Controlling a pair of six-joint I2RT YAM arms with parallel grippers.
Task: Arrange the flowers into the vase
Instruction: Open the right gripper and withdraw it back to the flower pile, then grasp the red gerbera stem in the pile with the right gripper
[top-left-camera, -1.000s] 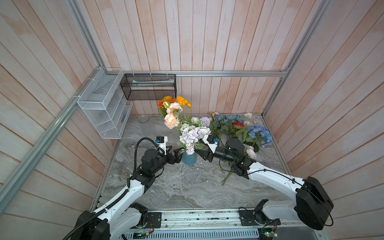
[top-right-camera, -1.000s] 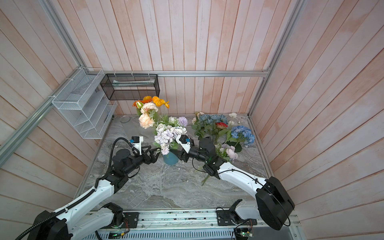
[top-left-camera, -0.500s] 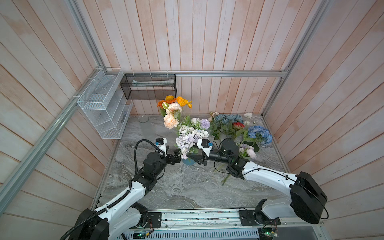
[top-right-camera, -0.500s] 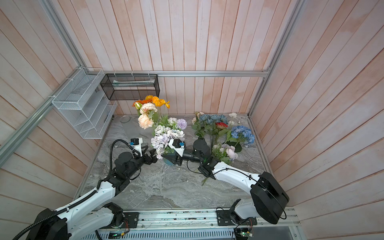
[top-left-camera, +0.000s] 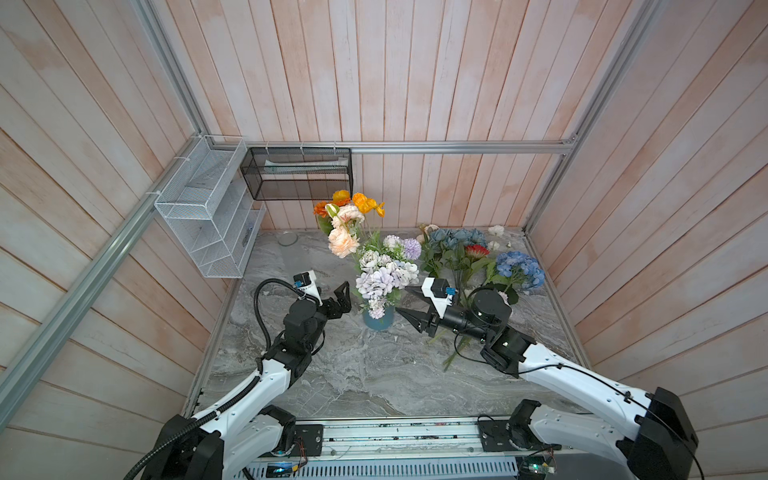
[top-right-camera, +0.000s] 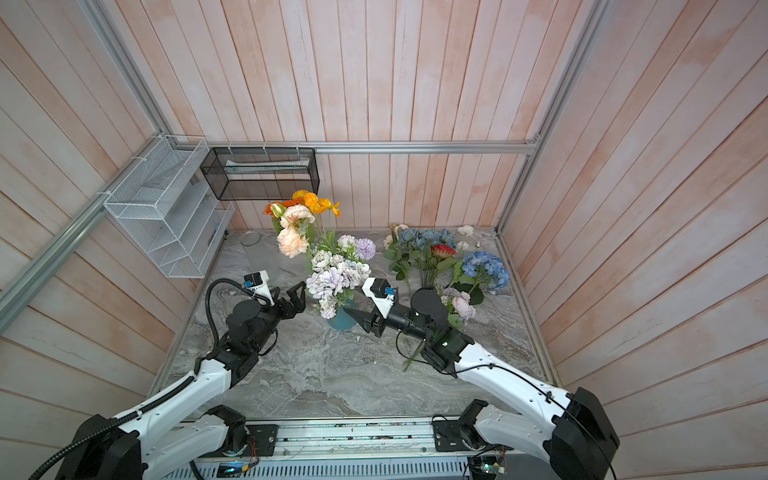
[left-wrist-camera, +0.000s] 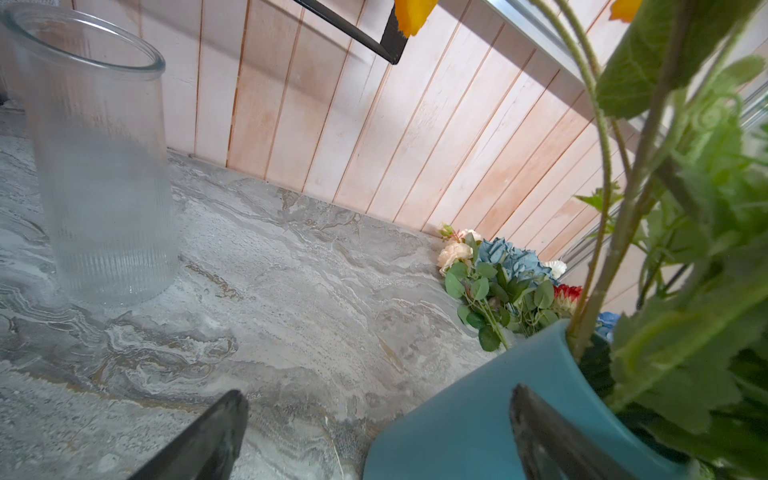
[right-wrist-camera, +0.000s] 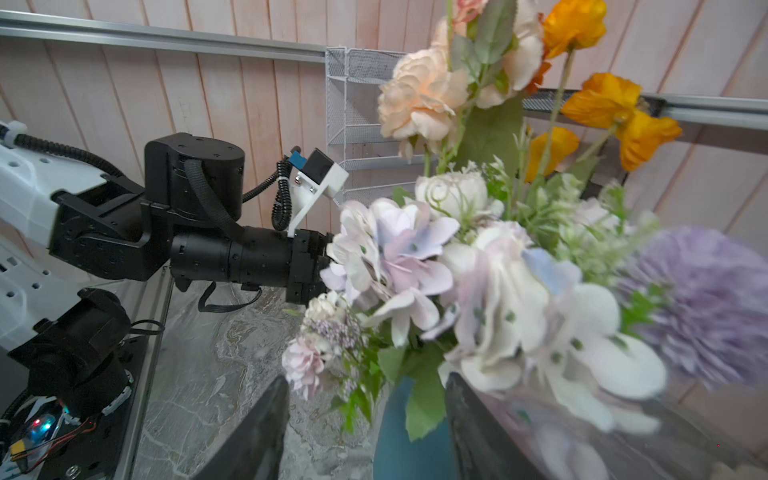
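Where plank walls (top-left-camera: 374, 83) meet, flowers (top-left-camera: 457, 243) strew marble tabletop (top-left-camera: 374, 374).

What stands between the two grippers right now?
The teal vase, with a bunch of flowers in it, stands between the left gripper and the right gripper. Both top views show it.

The vase (top-left-camera: 377, 321) is standing in the middle of the table (top-left-camera: 353, 374), with flowers (top-left-camera: 384, 272) sitting in it. My left claw (top-left-camera: 345, 298) is hovering just beside the vase at nine o'clock and my right claw (top-left-camera: 402, 298) at three. Loose flowers (top-left-camera: 465, 253) are lying at two o'clock, and a glass jar (top-left-camera: 286, 238) is standing at eleven.
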